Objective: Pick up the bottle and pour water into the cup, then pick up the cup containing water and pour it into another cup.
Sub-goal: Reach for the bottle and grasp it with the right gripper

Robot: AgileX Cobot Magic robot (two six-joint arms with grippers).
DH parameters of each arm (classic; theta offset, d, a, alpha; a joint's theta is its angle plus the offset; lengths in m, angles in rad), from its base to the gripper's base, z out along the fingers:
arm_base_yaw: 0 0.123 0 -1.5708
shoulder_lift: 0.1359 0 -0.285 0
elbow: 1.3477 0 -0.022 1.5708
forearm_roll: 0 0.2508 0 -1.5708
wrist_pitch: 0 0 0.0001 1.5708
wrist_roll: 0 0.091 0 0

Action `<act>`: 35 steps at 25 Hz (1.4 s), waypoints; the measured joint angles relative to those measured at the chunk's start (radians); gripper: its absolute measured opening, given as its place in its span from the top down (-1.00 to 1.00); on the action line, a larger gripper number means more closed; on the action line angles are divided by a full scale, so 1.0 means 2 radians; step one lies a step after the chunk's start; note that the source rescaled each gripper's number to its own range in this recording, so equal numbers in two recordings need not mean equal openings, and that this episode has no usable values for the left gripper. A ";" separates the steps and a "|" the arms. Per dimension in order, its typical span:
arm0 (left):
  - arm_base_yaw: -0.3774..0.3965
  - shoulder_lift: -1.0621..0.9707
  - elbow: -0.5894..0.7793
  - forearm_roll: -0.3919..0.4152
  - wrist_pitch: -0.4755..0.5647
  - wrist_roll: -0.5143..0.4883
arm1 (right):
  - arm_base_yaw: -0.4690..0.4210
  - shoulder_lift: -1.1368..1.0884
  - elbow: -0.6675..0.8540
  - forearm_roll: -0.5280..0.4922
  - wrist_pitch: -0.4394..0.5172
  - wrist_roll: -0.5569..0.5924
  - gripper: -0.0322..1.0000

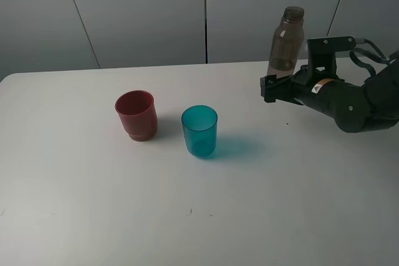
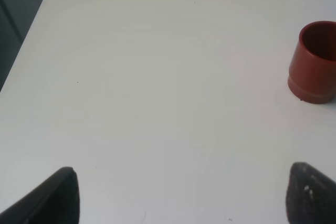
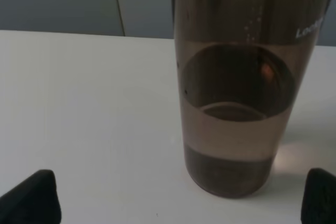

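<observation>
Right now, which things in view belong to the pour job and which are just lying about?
Job: bottle, teal cup, red cup, open right gripper facing the bottle.
Just there: white table, grey wall panels; no other loose things visible.

We get exterior cam high, fronting table (image 1: 93, 216), angled down toward grey wall (image 1: 143, 10), whole scene in view. Left wrist cam low over table, red cup (image 2: 314, 66) at frame edge, shared with exterior. Right wrist cam very close on bottle (image 3: 231, 129), shared too.
</observation>
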 joint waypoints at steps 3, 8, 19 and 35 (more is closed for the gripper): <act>0.000 0.000 0.000 0.000 0.000 0.000 | 0.000 0.015 0.000 0.003 -0.013 0.001 -0.96; 0.000 0.000 0.000 0.000 0.000 0.000 | 0.000 0.035 -0.023 0.003 -0.018 0.002 -0.96; 0.000 0.000 0.000 0.000 0.000 0.000 | 0.000 0.048 -0.062 0.058 -0.014 -0.027 -0.96; 0.000 0.000 0.000 0.000 0.000 0.000 | 0.000 0.088 -0.113 0.071 -0.011 -0.038 -0.96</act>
